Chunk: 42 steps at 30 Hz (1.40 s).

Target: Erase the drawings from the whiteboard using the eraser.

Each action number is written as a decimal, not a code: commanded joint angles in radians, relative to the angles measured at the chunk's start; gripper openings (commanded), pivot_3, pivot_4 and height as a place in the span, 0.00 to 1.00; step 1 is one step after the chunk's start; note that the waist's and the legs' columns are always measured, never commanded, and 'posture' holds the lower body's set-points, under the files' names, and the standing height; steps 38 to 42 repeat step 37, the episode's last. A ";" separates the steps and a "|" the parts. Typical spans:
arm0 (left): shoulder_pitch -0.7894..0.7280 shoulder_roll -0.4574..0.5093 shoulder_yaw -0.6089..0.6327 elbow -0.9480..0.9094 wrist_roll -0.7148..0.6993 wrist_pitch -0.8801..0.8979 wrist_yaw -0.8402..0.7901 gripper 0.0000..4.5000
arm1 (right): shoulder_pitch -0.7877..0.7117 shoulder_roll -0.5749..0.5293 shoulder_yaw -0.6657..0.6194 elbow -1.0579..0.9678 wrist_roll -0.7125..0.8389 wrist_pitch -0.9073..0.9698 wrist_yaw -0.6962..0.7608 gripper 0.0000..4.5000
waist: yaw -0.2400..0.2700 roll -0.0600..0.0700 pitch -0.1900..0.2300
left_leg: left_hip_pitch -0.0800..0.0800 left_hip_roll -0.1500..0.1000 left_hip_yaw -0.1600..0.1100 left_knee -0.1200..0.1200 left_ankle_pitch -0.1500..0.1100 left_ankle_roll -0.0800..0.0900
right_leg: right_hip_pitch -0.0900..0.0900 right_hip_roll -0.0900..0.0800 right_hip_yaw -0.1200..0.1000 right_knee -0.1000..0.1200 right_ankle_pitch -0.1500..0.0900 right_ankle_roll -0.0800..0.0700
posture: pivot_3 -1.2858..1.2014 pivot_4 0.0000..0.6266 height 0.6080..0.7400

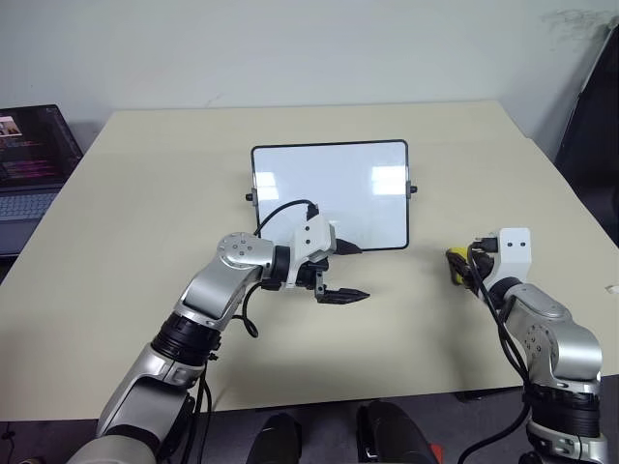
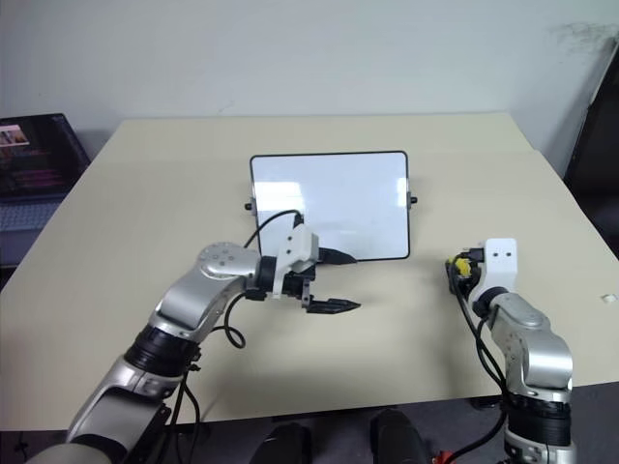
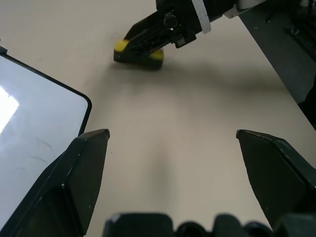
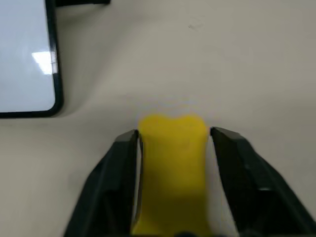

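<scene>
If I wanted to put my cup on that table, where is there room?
The beige table is bare to the left of the black-framed white whiteboard, towards the laptop, and along its far edge behind the board. It is crowded in front of the board, where the left gripper hovers, and at the right, where the right gripper flanks the small yellow eraser.

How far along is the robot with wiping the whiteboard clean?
The whiteboard already looks wiped, with no letters left that I can make out on its white face. The eraser sits on the table to the board's right, between the right hand's fingers, which look about to let go. The left hand hangs open at the board's lower edge. What's left: pulling the arms back.
</scene>
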 commanded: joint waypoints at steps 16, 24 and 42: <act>0.426 -0.060 0.346 -0.371 -0.116 0.157 0.425 1.00 | 0.239 0.076 -0.025 -0.268 0.025 -0.470 0.011 0.99 | 0.003 0.000 -0.001 | 0.001 0.001 -0.002 0.000 -0.001 0.001 | 0.000 -0.002 -0.001 -0.001 -0.001 0.001 | 0.52 0.24 1.00; 0.589 -0.175 0.492 -0.427 0.043 0.038 0.781 1.00 | 0.503 0.156 -0.033 -0.217 0.095 -0.719 0.116 0.99 | 0.006 0.000 -0.002 | 0.003 0.000 -0.001 0.002 -0.001 0.001 | 0.006 -0.005 0.000 -0.001 0.000 0.004 | 0.52 0.24 1.00; 0.714 -0.265 0.455 -0.447 0.105 0.003 0.928 1.00 | 0.589 0.120 0.021 -0.143 0.066 -0.773 0.157 0.99 | 0.005 0.001 -0.002 | 0.005 -0.001 0.002 0.001 -0.001 0.001 | 0.006 -0.003 0.002 -0.001 0.000 0.003 | 0.52 0.24 1.00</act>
